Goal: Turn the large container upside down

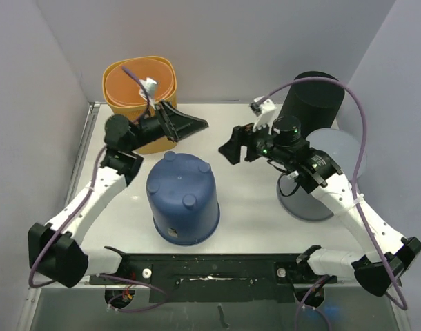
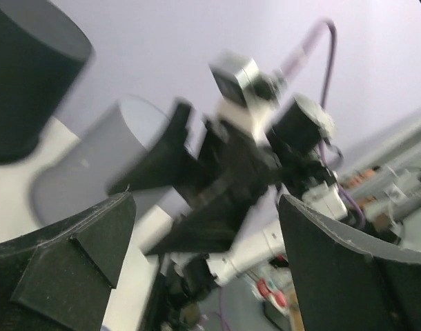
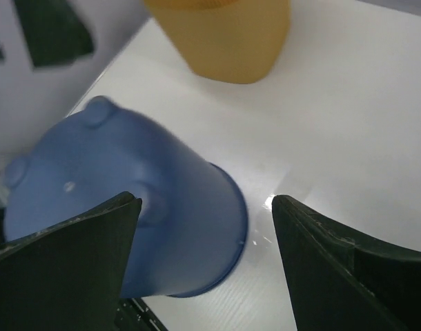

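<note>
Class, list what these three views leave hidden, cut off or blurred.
Blue container: inside hidden, opening faces down.
Grey container: top view, right arm covers much of it.
Orange container: right wrist view, top cut off by frame edge.
Left wrist view: motion blur smears details.

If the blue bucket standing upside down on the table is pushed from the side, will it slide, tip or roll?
Probably slide, not tip: the blue bucket stands on its wide rim, narrower on top. It looks like smooth plastic, so likely light and slippery on the table.
</note>
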Controlling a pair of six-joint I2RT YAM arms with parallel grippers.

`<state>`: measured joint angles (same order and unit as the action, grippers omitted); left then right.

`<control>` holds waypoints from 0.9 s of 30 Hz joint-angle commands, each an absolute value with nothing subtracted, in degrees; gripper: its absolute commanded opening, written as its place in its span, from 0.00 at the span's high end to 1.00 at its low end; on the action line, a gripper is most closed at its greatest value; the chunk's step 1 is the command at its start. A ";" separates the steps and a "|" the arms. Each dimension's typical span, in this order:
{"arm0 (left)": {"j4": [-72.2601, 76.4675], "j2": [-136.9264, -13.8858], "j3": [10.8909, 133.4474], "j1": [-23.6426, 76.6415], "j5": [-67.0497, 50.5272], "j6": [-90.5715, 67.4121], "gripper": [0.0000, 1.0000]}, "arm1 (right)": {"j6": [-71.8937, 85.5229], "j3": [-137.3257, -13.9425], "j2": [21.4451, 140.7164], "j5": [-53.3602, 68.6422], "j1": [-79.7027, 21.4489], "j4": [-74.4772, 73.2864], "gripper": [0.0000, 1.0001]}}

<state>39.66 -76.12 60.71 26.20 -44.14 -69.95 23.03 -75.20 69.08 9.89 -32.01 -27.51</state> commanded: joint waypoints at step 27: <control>-40.85 -53.49 74.66 8.34 6.87 -44.72 0.11 | -14.99 -85.52 94.18 -42.41 -74.69 -27.36 0.02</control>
